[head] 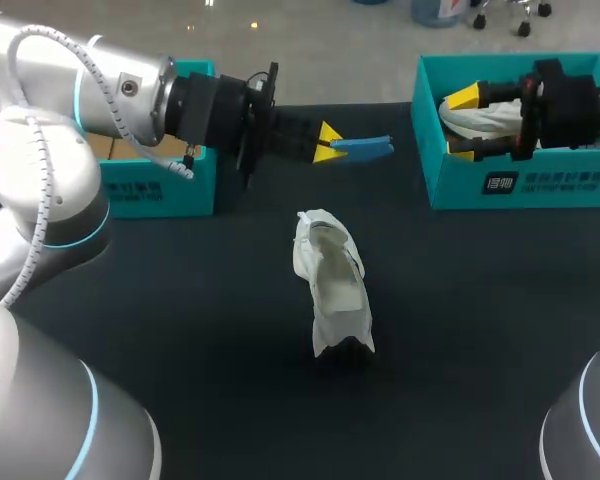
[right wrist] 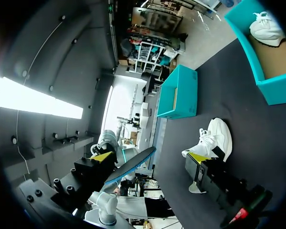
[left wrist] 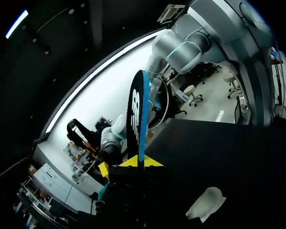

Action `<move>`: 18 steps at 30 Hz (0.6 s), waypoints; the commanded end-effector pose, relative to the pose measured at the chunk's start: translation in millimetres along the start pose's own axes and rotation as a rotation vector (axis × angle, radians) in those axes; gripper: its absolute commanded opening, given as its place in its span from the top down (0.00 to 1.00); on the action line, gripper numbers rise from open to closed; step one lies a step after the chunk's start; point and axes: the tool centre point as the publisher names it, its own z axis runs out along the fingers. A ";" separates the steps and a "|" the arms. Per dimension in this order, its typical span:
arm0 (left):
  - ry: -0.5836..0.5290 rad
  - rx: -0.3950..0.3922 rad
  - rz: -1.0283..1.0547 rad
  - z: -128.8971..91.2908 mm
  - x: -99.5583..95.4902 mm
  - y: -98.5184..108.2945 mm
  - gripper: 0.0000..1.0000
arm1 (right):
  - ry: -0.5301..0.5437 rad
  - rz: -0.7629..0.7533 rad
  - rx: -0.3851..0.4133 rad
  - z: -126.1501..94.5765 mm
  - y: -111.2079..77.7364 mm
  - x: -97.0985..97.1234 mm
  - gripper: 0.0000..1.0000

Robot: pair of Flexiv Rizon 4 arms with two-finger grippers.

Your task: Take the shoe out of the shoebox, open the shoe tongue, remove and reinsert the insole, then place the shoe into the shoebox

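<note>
Left claw (head: 328, 143) is clenched on the blue insole (head: 365, 148); right claw (head: 463, 124) is spread, gripping nothing. On the table (head: 180, 300), between the left box (head: 160, 190) and right box (head: 520, 180), the white shoe (head: 335, 285) lies out with its mouth open. The insole is held in the air beyond it, well apart. Removal looks done; reinsertion and boxing are left. Left arm (head: 110, 90) reaches in level from its side. Right arm (head: 580, 100) hangs over the right box, fingers pointing toward the middle.
</note>
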 end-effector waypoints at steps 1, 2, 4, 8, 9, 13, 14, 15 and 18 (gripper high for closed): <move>-0.010 0.013 0.074 1.0 3.2 2.2 1.00 | -0.002 0.001 -0.001 1.1 0.3 -0.3 0.00; -0.010 0.013 0.074 1.0 3.2 2.2 1.00 | -0.002 0.001 -0.001 1.1 0.3 -0.3 0.00; -0.010 0.013 0.074 1.0 3.2 2.2 1.00 | -0.002 0.001 -0.001 1.1 0.3 -0.3 0.00; -0.008 -0.003 0.365 0.9 3.6 24.7 1.00 | -0.002 0.001 -0.001 1.1 0.3 -0.3 0.00; 0.025 -0.030 0.424 0.6 4.4 30.3 1.00 | -0.002 0.001 -0.001 1.1 0.3 -0.3 0.00; -0.011 -0.070 0.514 2.1 -0.8 44.5 1.00 | -0.002 0.001 -0.001 1.1 0.3 -0.3 0.00; -0.021 -0.073 0.544 3.1 -2.7 46.8 1.00 | -0.002 0.001 -0.005 1.0 -0.7 0.6 0.00; -0.007 -0.079 0.580 3.9 -3.4 50.5 1.00 | 0.000 0.002 -0.008 1.0 -1.8 1.8 0.00; 0.006 -0.104 0.631 6.9 -3.5 64.3 1.00 | 0.000 0.010 -0.012 2.0 -4.1 4.1 0.00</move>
